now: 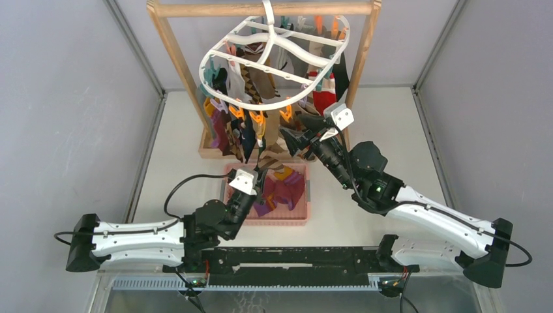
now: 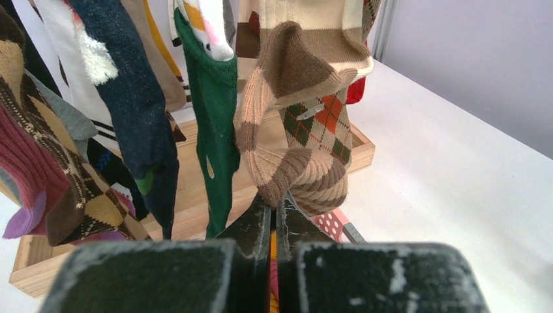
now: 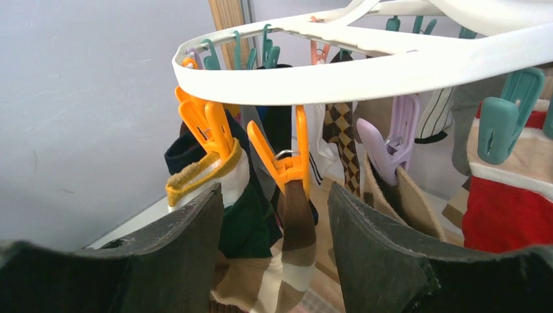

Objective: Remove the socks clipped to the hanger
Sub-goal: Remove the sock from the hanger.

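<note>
Hanger [image 3: 391, 73] rim carries the socks [image 1: 244, 130], and with my left gripper [image 2: 274, 210] pinched shut on the toe of the brown sock [image 2: 306, 163], I judge my right gripper [image 3: 275, 195], jaws wide open astride its orange clip [image 3: 287, 166], should squeeze that clip's handles squarely before I pull gently down.

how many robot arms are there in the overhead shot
2. The left white-and-black robot arm lies bottom left, reaching to the pink plastic basket; the right white-and-black robot arm stretches from bottom right to the white plastic ring hanger. None hidden.
</note>
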